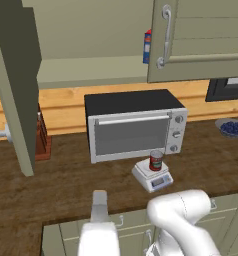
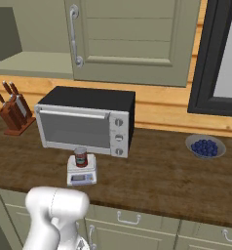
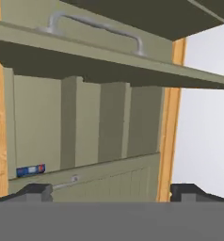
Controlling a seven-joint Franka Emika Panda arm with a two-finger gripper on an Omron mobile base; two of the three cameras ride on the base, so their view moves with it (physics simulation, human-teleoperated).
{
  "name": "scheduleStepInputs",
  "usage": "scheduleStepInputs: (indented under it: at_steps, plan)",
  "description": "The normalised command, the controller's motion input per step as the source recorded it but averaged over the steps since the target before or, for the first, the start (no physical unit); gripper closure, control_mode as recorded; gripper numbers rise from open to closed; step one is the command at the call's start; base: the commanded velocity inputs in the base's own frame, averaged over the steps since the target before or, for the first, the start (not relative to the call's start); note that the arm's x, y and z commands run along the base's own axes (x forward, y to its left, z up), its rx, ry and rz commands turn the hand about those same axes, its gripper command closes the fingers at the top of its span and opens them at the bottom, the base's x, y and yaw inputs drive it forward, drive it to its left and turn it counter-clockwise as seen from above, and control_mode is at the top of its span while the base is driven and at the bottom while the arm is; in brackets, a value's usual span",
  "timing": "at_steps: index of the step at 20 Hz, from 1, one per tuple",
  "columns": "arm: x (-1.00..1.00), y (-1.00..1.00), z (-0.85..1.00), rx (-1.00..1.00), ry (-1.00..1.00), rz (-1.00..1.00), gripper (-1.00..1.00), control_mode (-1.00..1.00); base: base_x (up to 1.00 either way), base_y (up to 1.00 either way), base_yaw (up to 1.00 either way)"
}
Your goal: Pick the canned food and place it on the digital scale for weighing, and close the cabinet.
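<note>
Your canned food (image 1: 156, 160) sits on the digital scale (image 1: 152, 177).
Cabinet (image 1: 201, 40) doors hang open; your tool (image 3: 112, 190) is spread wide, holding nothing.

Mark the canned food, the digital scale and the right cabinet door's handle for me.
canned food (image 1: 156, 160), left base view, on its red label.
digital scale (image 1: 159, 182), left base view, on its front display.
cabinet door handle (image 2: 73, 36), right base view, on the silver bar.
</note>
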Motion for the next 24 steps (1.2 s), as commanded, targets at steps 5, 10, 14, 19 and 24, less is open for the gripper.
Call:
scheduleStepInputs:
  at_steps: [5,10,14,19,24]
  plan:
    - [0.40,0.96,-0.22,0.00,-0.03,-0.30,-1.00,-1.00,0.00,0.00,0.00]
    - [0.92,0.66,-0.39,0.00,0.02,-0.16,-1.00,-1.00,0.00,0.00,0.00]
    - [0.88,0.73,-0.79,-0.01,0.05,-0.10,-1.00,-1.00,0.00,0.00,0.00]
    - [0.94,0.28,-0.92,0.06,0.02,0.00,-1.00,-1.00,0.00,0.00,0.00]
    - [0.66,0.57,-0.36,0.01,-0.05,0.00,-1.00,-1.00,0.00,0.00,0.00]
